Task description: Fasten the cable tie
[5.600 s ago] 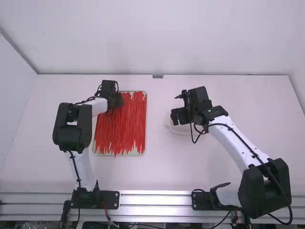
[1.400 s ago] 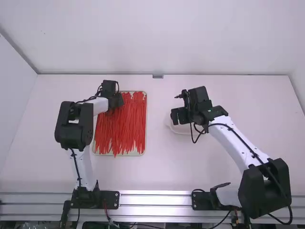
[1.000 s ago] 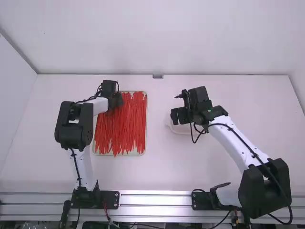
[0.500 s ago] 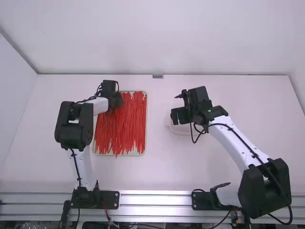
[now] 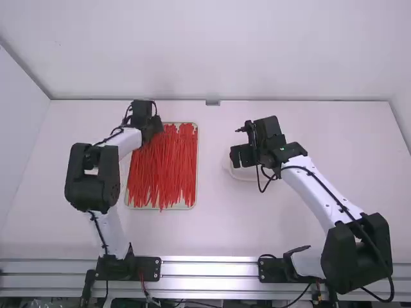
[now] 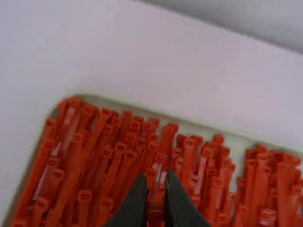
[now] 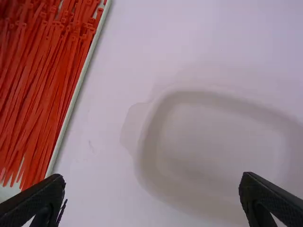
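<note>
White desk (image 5: 289,212): left hand (image 6: 155,178) pinches a cable tie (image 6: 156,210) in the pile (image 5: 164,167); tangled neighbours may lift too. Right hand (image 5: 246,156) spread.

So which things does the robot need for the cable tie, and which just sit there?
For the job: red cable ties on their tray; left tool pinching one cable tie.
Just there: white tub; right tool, open above it.

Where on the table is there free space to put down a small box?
Free: the wide table stretch right of the right arm, and the narrow strip between the tray and the container. Crowded: the tray, where the left hand grips a cable tie; the open right hand hovers over the container.
</note>
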You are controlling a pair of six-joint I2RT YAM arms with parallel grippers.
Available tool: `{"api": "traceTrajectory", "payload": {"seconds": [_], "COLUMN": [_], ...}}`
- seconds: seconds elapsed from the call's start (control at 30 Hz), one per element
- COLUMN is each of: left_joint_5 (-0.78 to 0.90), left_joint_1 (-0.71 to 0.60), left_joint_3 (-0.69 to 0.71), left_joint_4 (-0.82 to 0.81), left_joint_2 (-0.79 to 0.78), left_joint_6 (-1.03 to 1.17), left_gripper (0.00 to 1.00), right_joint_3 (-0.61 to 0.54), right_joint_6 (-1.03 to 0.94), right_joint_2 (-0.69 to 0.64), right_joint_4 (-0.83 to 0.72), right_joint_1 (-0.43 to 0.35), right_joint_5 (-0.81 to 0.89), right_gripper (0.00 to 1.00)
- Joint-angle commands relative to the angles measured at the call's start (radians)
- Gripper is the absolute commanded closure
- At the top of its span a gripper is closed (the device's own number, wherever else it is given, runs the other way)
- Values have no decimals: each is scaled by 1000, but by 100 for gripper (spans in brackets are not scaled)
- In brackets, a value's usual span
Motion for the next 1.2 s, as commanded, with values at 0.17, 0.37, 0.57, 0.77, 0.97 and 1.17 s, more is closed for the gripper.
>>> {"api": "traceTrajectory", "payload": {"seconds": [0.17,0.37,0.57,0.77,0.97,1.17], "left_joint_5": [-31,-35,-35,-35,-37,-34], "left_joint_1": [22,24,18,11,-19,-51], "left_joint_3": [14,14,13,13,-18,-203], "left_joint_4": [-44,-85,-157,-264,-326,-246], "left_joint_2": [-179,-299,-427,-595,-750,-951], "left_joint_6": [0,0,-8,-26,1,-8], "left_gripper": [99,99,99,98,99,99], "right_joint_3": [32,32,32,32,32,32], "right_joint_6": [0,0,0,-57,-135,-136], "right_joint_2": [10,10,10,11,11,11], "right_joint_4": [2,5,11,87,112,116], "right_joint_1": [1,1,1,1,1,1], "right_joint_5": [0,0,-42,-320,-470,-482], "right_gripper": [2,2,2,2,2,2]}}
